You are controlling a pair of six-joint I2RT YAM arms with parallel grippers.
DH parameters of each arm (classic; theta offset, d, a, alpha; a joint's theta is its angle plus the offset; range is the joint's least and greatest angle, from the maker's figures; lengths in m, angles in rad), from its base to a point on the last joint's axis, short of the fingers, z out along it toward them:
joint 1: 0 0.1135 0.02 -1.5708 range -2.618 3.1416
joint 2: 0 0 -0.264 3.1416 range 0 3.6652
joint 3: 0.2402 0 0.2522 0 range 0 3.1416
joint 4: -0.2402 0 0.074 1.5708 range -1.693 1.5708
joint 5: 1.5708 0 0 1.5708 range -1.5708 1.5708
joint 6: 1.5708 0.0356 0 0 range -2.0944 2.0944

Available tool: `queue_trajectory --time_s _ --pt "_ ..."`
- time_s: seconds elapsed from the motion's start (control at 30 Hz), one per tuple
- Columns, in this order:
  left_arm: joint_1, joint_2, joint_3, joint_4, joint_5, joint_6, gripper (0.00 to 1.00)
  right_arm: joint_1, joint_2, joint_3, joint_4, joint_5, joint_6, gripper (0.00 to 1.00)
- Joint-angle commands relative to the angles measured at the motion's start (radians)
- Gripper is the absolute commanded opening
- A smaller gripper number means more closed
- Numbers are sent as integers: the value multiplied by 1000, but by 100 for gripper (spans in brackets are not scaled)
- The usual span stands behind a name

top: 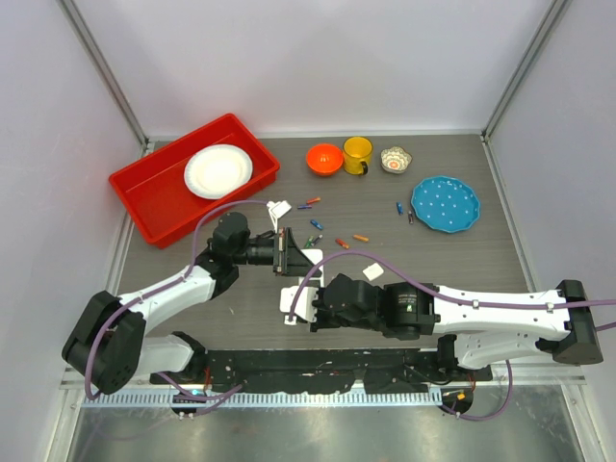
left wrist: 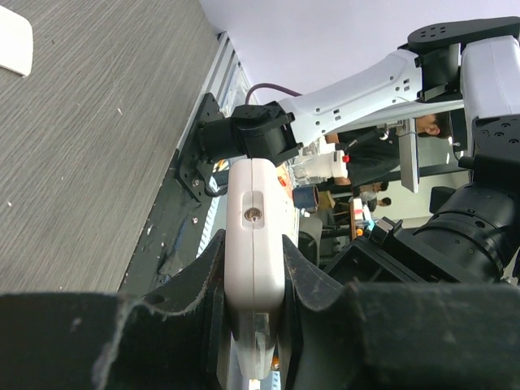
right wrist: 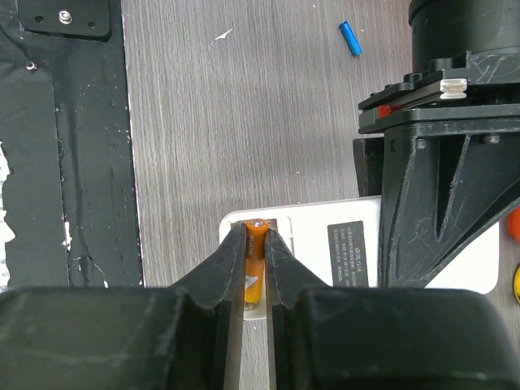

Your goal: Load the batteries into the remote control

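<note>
Seating looks to us like the step in hand: the right gripper (right wrist: 255,234) is clenched on an orange battery (right wrist: 255,272), which lies lengthwise in the open compartment at one end of the remote control (right wrist: 309,244). The remote is held back-up, well above the table (right wrist: 203,122), just in front of the arm bases. The left gripper (left wrist: 253,280) is clamped across it, the remote showing edge-on in that wrist view.

To do this well, we would press the battery straight down with its axis along the bay, and only then ease the fingers apart. The bay walls sit close beside the fingertips, so a wide release could catch them. We cannot tell from these views whether the battery is fully down, nor which pole faces which way. The left hold needs to be firm so the remote does not skate or tip under the push.

For room: the black base plate (right wrist: 81,162) lies well below the compartment end of the remote, so that side is open, but the left gripper's body crowds the other end. Bare wood opens away from the arms toward the loose batteries (top: 342,241) scattered mid-table, with a blue battery (right wrist: 350,38) lying apart. The red tray (top: 154,192), orange bowl (top: 325,159), yellow mug (top: 358,154) and blue plate (top: 445,204) stand well back, out of the working path.
</note>
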Motion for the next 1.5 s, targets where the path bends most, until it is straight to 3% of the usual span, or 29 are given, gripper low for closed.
queue_trajectory --time_s 0.0,0.5,0.9,1.2,1.47 --pt "-1 -29 21 26 46 -1 0 2 -20 14 -91 -11 -5 4" --pt "0 -42 37 22 53 -4 0 3 3 11 -158 -6 -4 1" --pt "-1 -31 29 20 56 -3 0 3 -20 18 -97 45 21 21" --pt "-1 -25 26 16 52 5 0 3 -61 18 -37 83 39 29" --pt "-1 -25 24 8 50 11 0 3 -69 12 -25 77 41 29"
